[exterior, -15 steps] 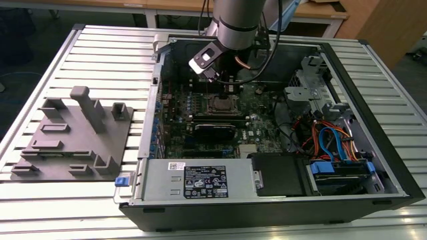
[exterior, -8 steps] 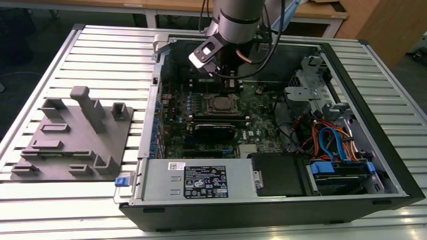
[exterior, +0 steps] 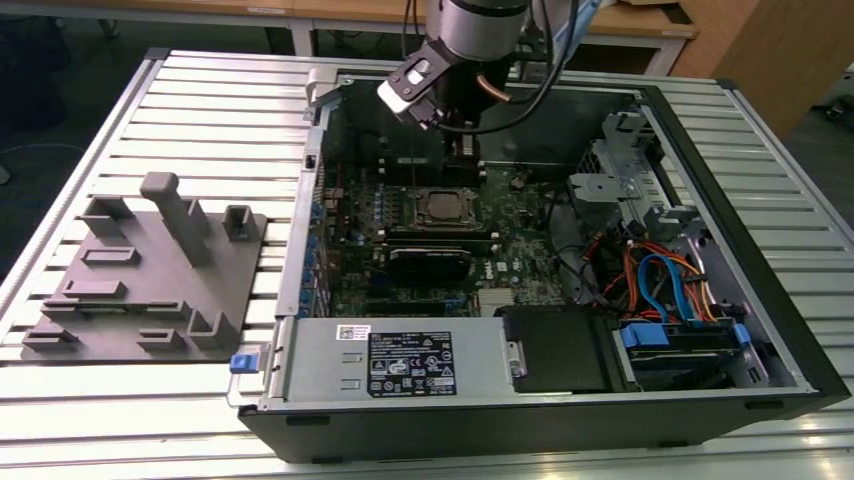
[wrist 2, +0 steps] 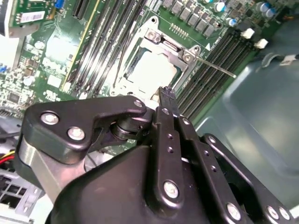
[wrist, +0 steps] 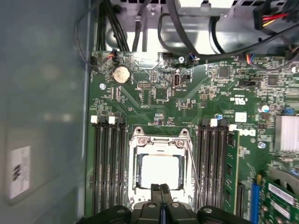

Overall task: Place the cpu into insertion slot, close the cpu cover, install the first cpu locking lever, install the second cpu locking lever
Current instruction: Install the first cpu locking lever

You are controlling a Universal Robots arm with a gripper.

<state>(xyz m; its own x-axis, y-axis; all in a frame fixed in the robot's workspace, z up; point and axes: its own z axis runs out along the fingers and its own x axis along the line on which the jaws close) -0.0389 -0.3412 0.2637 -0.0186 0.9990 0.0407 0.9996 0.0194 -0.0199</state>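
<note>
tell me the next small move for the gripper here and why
Probably shift the shut gripper across to the locking lever and press it down: the cpu sits under the closed cpu cover, while that lever juts free over the memory slots.

One open computer case (exterior: pixel 534 425) holds one green motherboard (wrist: pixel 154 95), one cpu (wrist: pixel 159 170), one cpu cover (wrist: pixel 161 140), two banks of memory slots (wrist: pixel 110 163) (one bank on either side of the cpu), one coin battery (wrist: pixel 121 73) and one power supply box (exterior: pixel 400 362). One grey fixture plate (exterior: pixel 134 300). One gripper (wrist: pixel 160 187).
</note>
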